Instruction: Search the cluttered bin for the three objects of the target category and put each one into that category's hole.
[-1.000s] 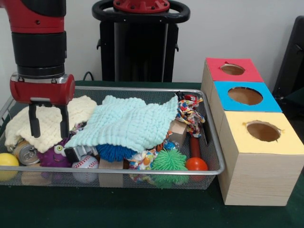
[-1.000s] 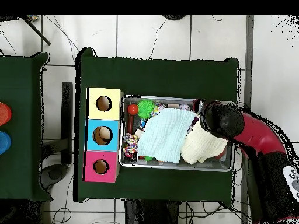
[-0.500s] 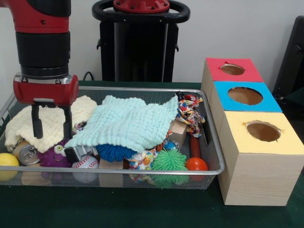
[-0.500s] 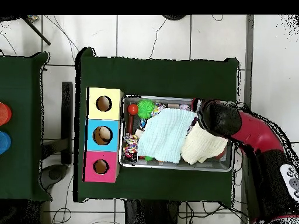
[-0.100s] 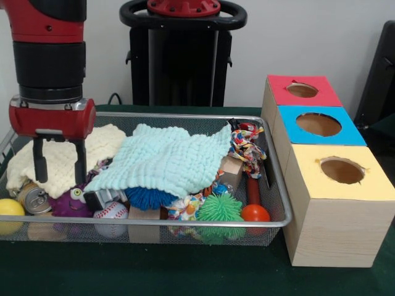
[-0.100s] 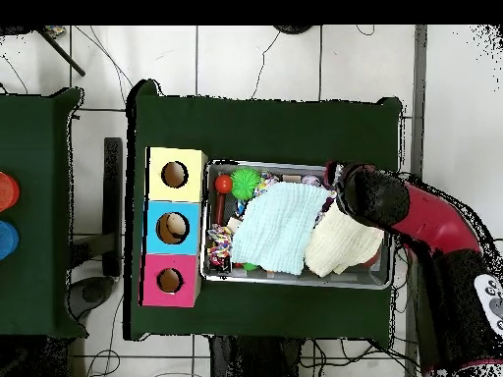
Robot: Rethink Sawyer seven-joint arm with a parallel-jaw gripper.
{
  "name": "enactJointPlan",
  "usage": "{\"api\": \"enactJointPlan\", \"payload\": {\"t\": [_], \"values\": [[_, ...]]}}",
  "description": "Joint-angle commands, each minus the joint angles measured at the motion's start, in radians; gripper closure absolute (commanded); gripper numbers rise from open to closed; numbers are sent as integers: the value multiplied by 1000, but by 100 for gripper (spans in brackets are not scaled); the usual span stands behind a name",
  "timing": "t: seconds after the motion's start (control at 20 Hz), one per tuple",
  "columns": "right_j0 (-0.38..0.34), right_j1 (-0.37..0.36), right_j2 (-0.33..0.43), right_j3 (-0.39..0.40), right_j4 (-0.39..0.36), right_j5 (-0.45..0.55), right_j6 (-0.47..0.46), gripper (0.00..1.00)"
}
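The red-and-black arm's gripper hangs with its two dark fingers spread apart and nothing between them, low over the nine-o'clock end of the silver wire-mesh bin, just above the pale yellow knitted cloth. That position suggests it is lining up to dig among the small items half buried there: a dented metal drink can, a purple plush toy with googly eyes and a white baseball with red stitching. A mint-green knitted cloth lies draped over the bin's middle, hiding much of the clutter, probably what makes searching necessary; a blue spiky rubber ball peeks from under its edge. Toward three o'clock sit a green spiky ball, an orange-red ball and a multicoloured knotted rope toy, while a yellow ball rests at the far nine-o'clock edge. Beside the bin, at three o'clock, stands the wooden box with red, blue and yellow topped holes. Which category is wanted cannot be told, and no lettering or brand is readable anywhere.
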Motion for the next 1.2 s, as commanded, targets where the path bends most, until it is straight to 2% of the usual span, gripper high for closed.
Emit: {"api": "enactJointPlan", "payload": {"t": [0.05, 0.2, 0.35, 0.55, 0.7, 0.95, 1.2], "values": [[-29, 74, 31, -87, 38, 1, 123, 0], [-28, 66, 22, -110, 39, 28, 120, 0], [-1, 44, -28, -128, 23, 52, 140, 0], [17, 1, -50, -120, 22, 146, 123, 0], [34, 21, -68, -150, 25, 154, 138, 0], [75, 83, -75, -249, 31, 219, 127, 0], [97, 126, -54, -275, 30, 238, 105, 0]]}}
